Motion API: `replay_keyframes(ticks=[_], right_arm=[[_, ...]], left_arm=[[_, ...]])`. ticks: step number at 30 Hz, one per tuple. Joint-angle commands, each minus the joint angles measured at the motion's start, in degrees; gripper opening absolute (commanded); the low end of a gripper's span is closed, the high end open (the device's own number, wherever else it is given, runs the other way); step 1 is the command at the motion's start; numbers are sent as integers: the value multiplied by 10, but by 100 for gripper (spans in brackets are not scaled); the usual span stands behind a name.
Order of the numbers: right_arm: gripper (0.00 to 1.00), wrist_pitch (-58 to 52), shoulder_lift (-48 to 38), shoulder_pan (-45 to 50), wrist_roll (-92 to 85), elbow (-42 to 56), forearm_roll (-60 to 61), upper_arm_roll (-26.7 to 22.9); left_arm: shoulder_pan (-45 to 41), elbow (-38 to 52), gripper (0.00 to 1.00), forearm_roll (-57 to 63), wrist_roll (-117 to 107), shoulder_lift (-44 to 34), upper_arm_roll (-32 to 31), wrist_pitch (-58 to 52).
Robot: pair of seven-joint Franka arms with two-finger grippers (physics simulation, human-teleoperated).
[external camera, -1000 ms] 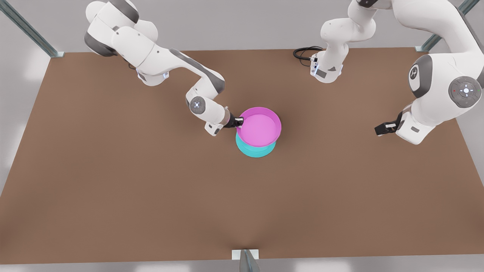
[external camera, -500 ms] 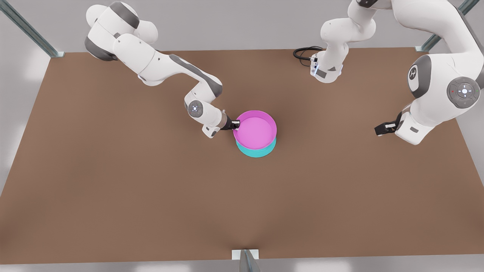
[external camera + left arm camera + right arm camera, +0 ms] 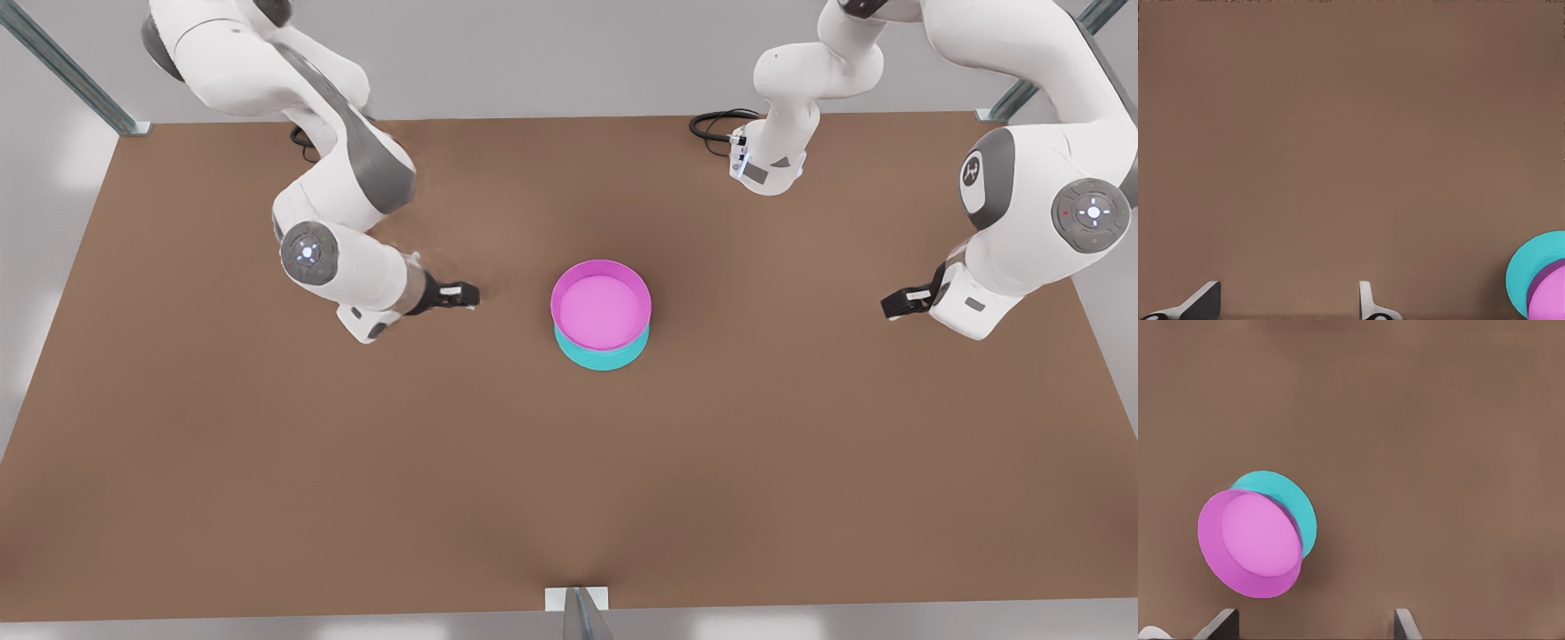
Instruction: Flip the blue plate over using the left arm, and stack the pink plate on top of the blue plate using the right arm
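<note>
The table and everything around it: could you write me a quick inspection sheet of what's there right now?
Surface: brown table, bare apart from the plates.
Job's things: pink plate stacked rim-up on the blue plate at mid-table.
Clutter: nothing seen.
Grippers: right gripper open, holding nothing, on the front view's left, apart from the stack; left gripper open, waiting on the front view's right.
Cables: black cable looped by the far arm base.
Surroundings: metal frame posts at the corners, grey wall behind.

No readable text or numbers anywhere; the arm (image 3: 1031, 178) on the front view's right bears a small white round mark, perhaps a logo, too small to read
</note>
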Motion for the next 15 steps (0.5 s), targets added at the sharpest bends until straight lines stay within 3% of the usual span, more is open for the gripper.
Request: replay_keyframes(ticks=[1,2,4,5,6,15], right_arm=[[100,0,0,-21,-31,4,-20,-1],[100,-1,-21,-33,-81,4,-34,-12],[100,-44,-55,167,-168,31,-11,-323],[100,-54,-83,178,-175,25,-18,-362],[100,-103,-107,172,-199,20,-67,-361],[100,-108,-100,175,-232,57,-76,-360]], left_arm=[[0,0,100,0,0,0,0,0],[0,1,100,0,1,0,0,0],[0,1,100,-1,32,-2,0,0],[2,1,100,-3,90,-4,3,0],[3,1,100,-3,135,-9,9,0],[2,1,100,-3,131,-12,10,0]])
